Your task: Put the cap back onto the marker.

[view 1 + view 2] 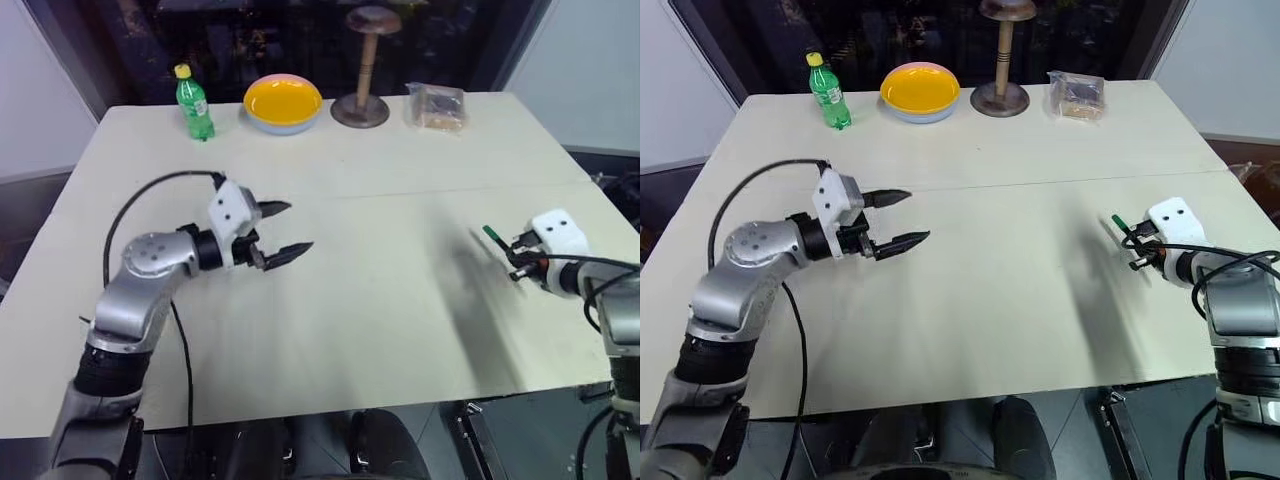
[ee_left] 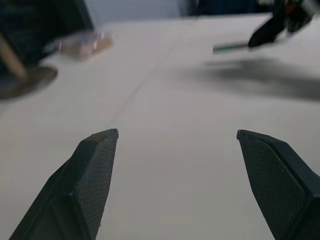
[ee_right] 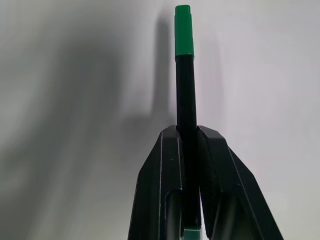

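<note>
My right gripper is shut on the marker, a thin black pen that sticks out past the fingertips. The bright green cap sits on the marker's far end. This gripper hovers low over the right side of the table, with the capped end pointing toward the table's middle. My left gripper hangs over the left half of the table, pointing right. Its fingers stand wide apart with nothing between them. The left wrist view shows the marker in the distance.
Along the far edge stand a green bottle with a yellow lid, a yellow bowl, a wooden stand and a clear packet. A black cable loops by the left arm.
</note>
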`<state>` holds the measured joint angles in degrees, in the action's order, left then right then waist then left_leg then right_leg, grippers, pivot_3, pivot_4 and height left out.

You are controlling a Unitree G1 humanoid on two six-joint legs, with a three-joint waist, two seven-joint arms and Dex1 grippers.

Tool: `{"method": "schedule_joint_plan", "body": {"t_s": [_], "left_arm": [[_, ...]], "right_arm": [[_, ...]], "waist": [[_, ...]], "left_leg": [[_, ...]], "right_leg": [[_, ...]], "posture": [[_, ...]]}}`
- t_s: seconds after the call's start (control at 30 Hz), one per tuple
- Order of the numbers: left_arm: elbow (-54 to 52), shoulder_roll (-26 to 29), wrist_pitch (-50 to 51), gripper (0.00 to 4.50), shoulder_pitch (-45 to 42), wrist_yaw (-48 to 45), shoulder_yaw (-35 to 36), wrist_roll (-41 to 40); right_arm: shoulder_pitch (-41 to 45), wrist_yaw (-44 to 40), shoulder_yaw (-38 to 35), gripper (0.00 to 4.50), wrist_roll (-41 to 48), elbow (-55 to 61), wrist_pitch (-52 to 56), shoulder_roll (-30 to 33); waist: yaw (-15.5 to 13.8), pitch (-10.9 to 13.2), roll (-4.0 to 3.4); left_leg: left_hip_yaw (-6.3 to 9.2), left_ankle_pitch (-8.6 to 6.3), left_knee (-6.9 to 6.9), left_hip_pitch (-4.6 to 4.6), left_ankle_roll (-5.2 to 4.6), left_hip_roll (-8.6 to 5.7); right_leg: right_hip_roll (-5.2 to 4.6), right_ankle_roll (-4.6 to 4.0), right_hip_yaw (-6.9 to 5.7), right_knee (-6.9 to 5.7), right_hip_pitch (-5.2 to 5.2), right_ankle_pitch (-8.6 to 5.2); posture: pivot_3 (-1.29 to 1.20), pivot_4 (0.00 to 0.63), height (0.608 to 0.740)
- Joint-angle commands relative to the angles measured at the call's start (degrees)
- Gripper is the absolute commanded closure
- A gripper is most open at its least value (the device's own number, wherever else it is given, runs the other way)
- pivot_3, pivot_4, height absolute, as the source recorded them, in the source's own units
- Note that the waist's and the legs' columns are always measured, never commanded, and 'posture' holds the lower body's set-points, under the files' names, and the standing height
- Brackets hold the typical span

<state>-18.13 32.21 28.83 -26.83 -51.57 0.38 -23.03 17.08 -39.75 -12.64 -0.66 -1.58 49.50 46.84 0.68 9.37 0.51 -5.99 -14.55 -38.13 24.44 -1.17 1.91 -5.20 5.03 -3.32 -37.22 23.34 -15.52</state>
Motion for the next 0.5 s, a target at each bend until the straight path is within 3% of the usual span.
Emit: {"method": "schedule_joint_plan", "body": {"t_s": [0.03, 0.23, 0.5], "left_arm": [[-4.8, 2.1, 4.2, 0.53, -1.5, -0.5, 3.7, -6.2], [-7.6, 5.0, 11.1, 0.53, -4.1, 0.2, 8.5, -15.6], [-9.8, 8.0, 15.0, 0.53, -5.9, 1.5, 9.1, -21.1]], "right_arm": [[-0.8, 1.4, -3.0, 4.5, 1.0, -2.3, -2.5, 1.7], [-1.1, 2.9, -3.1, 4.5, 1.3, -9.3, -7.0, 2.8], [-1.5, 3.1, -3.0, 4.5, 2.7, -12.4, -8.7, 3.3]], "waist": [[0.1, 0.0, 0.0], [-0.1, 0.0, 0.0], [-0.1, 0.0, 0.01]], "left_leg": [[0.0, 0.0, 0.0, -0.01, 0.01, 0.01], [0.01, 0.03, -0.01, -0.02, 0.04, 0.01], [0.06, 0.1, -0.04, -0.07, 0.18, -0.01]], "right_leg": [[0.03, 0.01, 0.02, 0.0, 0.0, -0.01], [0.07, 0.03, 0.05, 0.0, -0.02, -0.02], [0.09, 0.1, 0.06, 0.03, -0.15, -0.05]], "posture": [[0.0, 0.15, 0.74], [0.0, 0.15, 0.74], [0.0, 0.15, 0.74]]}}
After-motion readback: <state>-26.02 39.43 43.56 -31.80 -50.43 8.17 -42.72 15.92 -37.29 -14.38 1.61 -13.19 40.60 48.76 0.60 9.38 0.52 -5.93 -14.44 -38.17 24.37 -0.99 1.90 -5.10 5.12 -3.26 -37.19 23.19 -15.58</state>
